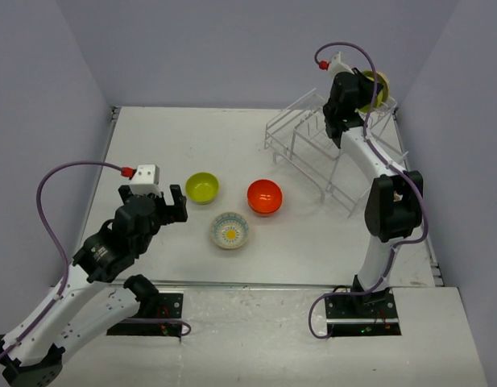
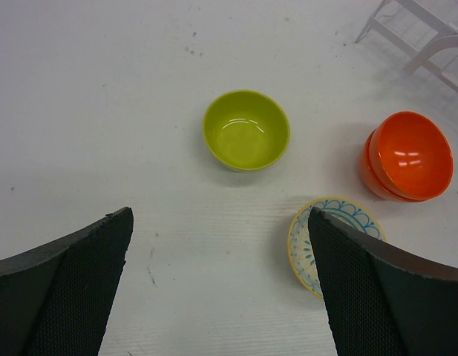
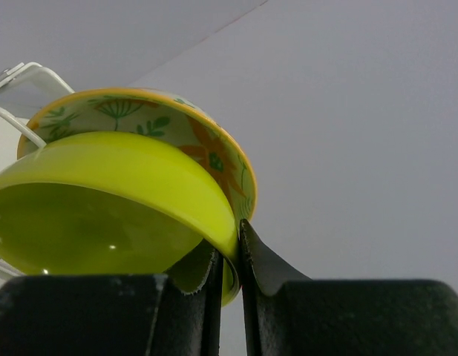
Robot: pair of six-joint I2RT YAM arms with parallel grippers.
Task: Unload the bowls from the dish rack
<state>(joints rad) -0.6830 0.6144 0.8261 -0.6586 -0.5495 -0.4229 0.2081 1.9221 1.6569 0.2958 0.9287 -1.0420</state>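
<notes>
Nearest, the left claw (image 1: 169,203) hangs well above the table (image 1: 151,145) with its fingers spread wide and nothing between them; in its own wrist view the two black fingers (image 2: 73,289) frame bare tabletop. Just beyond it lies the flowered table bowl (image 1: 230,230), upright, its rim partly hidden behind the right-hand finger in the wrist view (image 2: 303,248). A little farther stand the green table bowl (image 1: 202,187) and the orange bowl (image 1: 264,197), side by side, both upright and apart from each other.

Beyond them, toward the far right corner, stands the dish rack (image 1: 312,145), white wire. At its far end the right claw (image 1: 362,93) reaches in. Its wrist view shows the claw (image 3: 230,252) pinching the rim of the green rack bowl (image 3: 117,200), one finger inside and one outside. This bowl stands on edge, and right behind it sits the flowered rack bowl (image 3: 206,148), nested close against it.
</notes>
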